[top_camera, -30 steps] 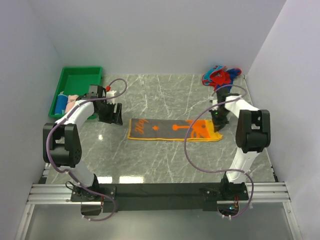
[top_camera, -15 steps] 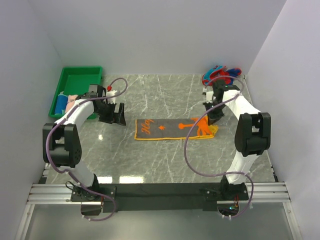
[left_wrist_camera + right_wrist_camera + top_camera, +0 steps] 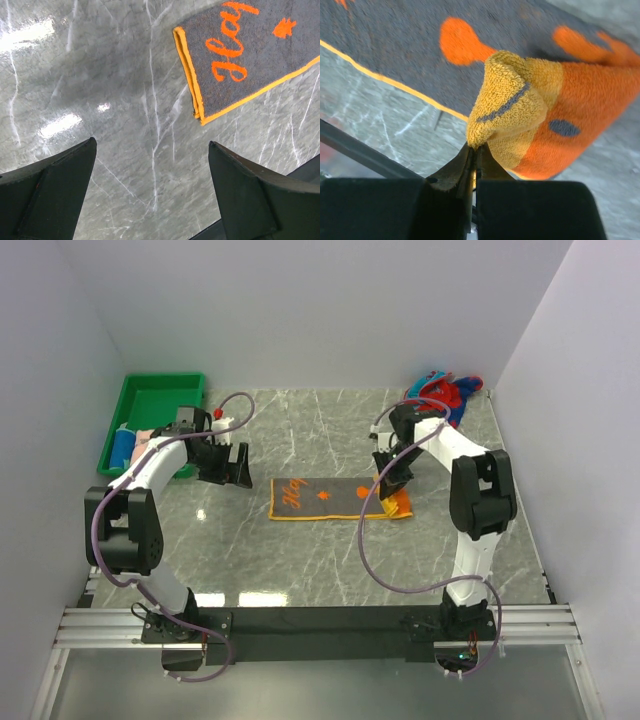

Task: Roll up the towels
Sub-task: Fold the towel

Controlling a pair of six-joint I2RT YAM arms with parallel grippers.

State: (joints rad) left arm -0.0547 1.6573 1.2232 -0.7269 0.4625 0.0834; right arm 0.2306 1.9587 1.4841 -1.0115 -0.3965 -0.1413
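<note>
the orange towel (image 3: 325, 497) lies flat near the middle of the bench (image 3: 300, 560), grey face up with orange script and an orange border. its long side runs from 9 to 3 o'clock. its 3 o'clock end is folded up and over. the right hand (image 3: 390, 488) has its jaws pinched tight on a bunched corner of that end. in the right wrist view the yellow-orange terry is gathered right at the fingertips, lifted off the grey face beneath.

the left hand (image 3: 230, 468) hangs off the towel's 9 o'clock end, apart from it, jaws spread wide and holding nothing. in the left wrist view the towel's bordered corner lies toward 1 o'clock beyond the two dark fingers (image 3: 55, 195), with grey marble between them.

the red-and-blue towel (image 3: 440, 390) sits crumpled in a heap at the bench's 1 o'clock corner. the green tray (image 3: 160, 405) sits at 10 o'clock. the blue towel (image 3: 122, 448), which looks rolled, is at the tray's near end, and the pink towel (image 3: 146, 437) is just beside it.
</note>
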